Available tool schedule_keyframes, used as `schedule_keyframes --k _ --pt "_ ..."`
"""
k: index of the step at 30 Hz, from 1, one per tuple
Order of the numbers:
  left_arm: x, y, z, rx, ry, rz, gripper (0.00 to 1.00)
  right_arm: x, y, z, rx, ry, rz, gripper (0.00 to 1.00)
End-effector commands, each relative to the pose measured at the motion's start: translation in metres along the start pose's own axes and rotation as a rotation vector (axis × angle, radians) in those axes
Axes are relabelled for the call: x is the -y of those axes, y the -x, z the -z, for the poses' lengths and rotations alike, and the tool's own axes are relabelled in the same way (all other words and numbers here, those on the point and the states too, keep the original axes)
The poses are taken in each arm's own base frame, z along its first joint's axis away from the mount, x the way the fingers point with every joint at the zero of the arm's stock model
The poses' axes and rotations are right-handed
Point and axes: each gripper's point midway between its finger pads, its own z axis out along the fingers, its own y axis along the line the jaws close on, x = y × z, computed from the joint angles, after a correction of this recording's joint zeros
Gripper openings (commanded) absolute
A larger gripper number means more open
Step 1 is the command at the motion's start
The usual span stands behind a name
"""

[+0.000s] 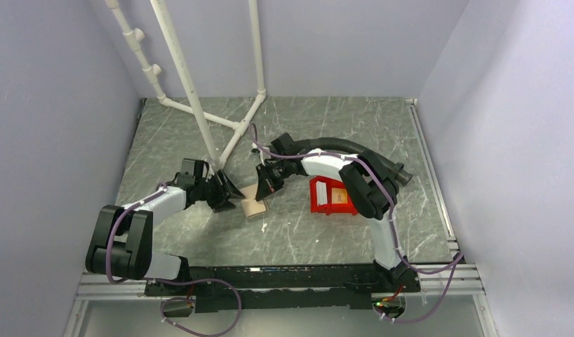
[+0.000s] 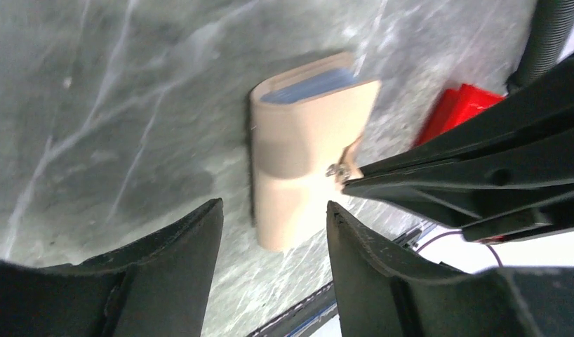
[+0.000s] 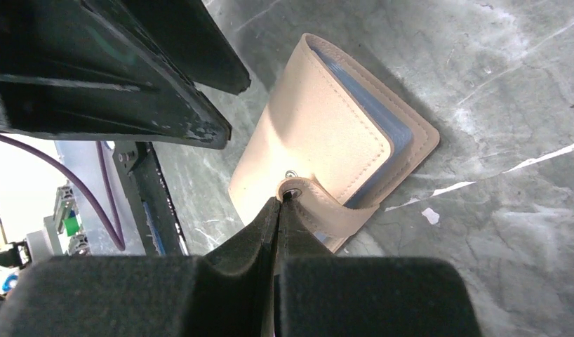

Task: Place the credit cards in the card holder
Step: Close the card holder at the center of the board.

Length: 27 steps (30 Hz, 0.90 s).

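Note:
The tan card holder [image 1: 254, 203] lies folded on the grey table between the two arms, with bluish inner edges showing at its open side [image 2: 305, 154] [image 3: 319, 140]. My right gripper [image 1: 269, 184] [image 3: 279, 200] is shut, its tips pinching the end of the holder's snap strap [image 3: 319, 210], which curls up off the table. My left gripper [image 1: 231, 193] [image 2: 274, 207] stands open just left of the holder, holding nothing, with the holder's near end lying between its fingers. Pale and orange credit cards [image 1: 336, 196] rest in the red bin.
The red plastic bin [image 1: 319, 203] [image 2: 456, 112] sits under the right arm's forearm, to the right of the holder. A white pipe frame [image 1: 200, 105] stands at the back left, close behind the left gripper. A black rail [image 1: 270, 277] runs along the near edge.

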Motion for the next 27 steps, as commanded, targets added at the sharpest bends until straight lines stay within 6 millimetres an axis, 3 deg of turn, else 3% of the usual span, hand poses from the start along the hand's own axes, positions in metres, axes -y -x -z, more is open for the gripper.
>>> schedule_keyframes --k 1,4,7,14,17,27 --pt "-0.011 -0.014 -0.004 -0.051 0.008 0.013 0.61 -0.007 0.003 -0.003 0.008 0.063 0.043 0.0" --pt "-0.004 -0.017 -0.014 -0.091 -0.059 0.019 0.57 -0.007 0.003 -0.004 0.004 0.074 0.048 0.0" --pt "-0.01 -0.017 -0.02 -0.094 -0.049 0.037 0.48 -0.01 0.004 -0.004 0.002 0.088 0.052 0.0" --pt "-0.002 -0.016 -0.025 -0.098 -0.1 0.026 0.37 -0.013 0.003 -0.007 -0.01 0.12 0.067 0.0" --pt "0.007 -0.014 -0.024 -0.095 -0.125 0.017 0.27 -0.014 0.003 -0.007 -0.012 0.131 0.068 0.0" --pt "0.023 -0.018 -0.022 -0.092 -0.156 -0.025 0.18 -0.012 0.005 -0.013 -0.024 0.13 0.069 0.0"
